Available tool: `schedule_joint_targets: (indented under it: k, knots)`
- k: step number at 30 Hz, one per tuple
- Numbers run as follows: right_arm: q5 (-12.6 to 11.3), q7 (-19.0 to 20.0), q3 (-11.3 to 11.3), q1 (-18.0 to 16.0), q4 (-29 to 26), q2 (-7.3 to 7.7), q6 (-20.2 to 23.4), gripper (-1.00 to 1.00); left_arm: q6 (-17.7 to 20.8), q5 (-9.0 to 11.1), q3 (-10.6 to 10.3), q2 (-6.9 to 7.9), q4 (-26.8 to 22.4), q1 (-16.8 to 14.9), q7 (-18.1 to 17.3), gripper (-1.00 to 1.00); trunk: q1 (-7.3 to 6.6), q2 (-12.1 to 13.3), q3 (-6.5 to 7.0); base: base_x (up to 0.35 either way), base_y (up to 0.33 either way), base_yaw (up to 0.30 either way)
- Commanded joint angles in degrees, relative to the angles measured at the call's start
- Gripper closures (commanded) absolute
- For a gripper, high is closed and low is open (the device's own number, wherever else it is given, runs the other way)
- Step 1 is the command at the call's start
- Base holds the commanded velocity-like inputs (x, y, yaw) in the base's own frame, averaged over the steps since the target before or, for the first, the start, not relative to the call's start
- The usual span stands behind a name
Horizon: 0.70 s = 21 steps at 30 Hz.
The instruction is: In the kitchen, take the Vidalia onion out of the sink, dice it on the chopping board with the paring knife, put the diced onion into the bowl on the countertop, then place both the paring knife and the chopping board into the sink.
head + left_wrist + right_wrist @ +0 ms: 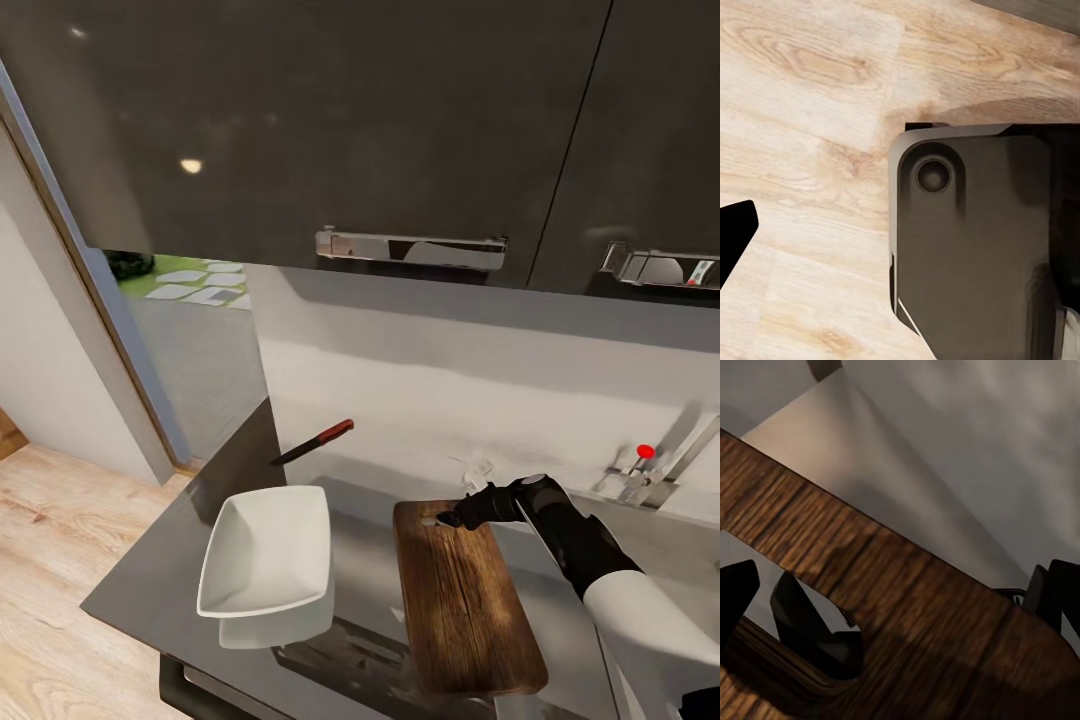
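right hand at the far end of the chopping board

from the head view i see one chopping board (465, 600) lying flat on the tabletop (150, 580), its near end close to the front edge and its far end pointing at the back wall. my right hand (450, 518) sits at that far end, by the board's hanging hole. in the right wrist view the board (915, 607) runs between dark fingers (810, 630), one of which seems to poke through the hole, but i cannot tell whether the hand is clamped on the board or merely spread around it.

one white bowl (268, 550) stands just beside the board, toward the tabletop's left end, apart from it. one paring knife (315, 441) lies behind the bowl near the back edge, red handle toward the wall, dark blade pointing to the left corner.

the sink is mostly cut off at the right edge: i make out only the chrome faucet (680, 455) and its small red knob (645, 451). my own forearm hides the tabletop behind it. something small and pale just behind the hand is too unclear to name.

the left wrist view looks down on wood floor (810, 112) and a dark part of the robot's base (975, 247); one black fingertip (735, 236) of the left hand shows at the frame's edge, so i cannot tell its state.

two steel handles (410, 248) show on the dark upper cabinets (300, 120). i can read no writing anywhere.
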State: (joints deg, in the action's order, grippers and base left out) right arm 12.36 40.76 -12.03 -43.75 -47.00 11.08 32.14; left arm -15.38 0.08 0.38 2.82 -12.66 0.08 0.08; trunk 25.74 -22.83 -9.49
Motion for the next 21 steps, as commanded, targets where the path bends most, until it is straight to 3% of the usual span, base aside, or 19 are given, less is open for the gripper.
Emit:
schedule_joint_targets:
  k: [1, 18, 19, 21]
  knots:
    - [1.5, 0.2, -0.1, 0.0, 1.6, 0.07, 0.3, -1.0, -0.1, 0.0, 0.0, 0.0, -0.1, 0.0, 0.0, -1.0, 0.04, -0.1, -0.12, 0.0, 0.0, 0.0]
    - [1.6, 0.2, -0.1, 0.0, 1.6, 0.09, 0.3, -1.0, -0.1, 0.0, 0.0, -0.03, 0.0, 0.0, 0.0, -1.0, 0.04, -0.1, -0.12, 0.0, 0.0, 0.0]
    - [1.6, 0.2, -0.1, 0.0, 1.6, 0.09, 0.3, 1.0, -0.1, 0.0, 0.0, -0.04, 0.0, 0.0, 0.0, -1.0, 0.04, -0.1, -0.12, 0.0, 0.0, 0.0]
    - [1.6, 0.1, -0.1, 0.0, 1.6, 0.09, 0.3, 1.0, -0.1, 0.0, 0.0, -0.03, 0.0, 0.0, 0.0, -1.0, 0.04, -0.1, -0.12, 0.0, 0.0, 0.0]
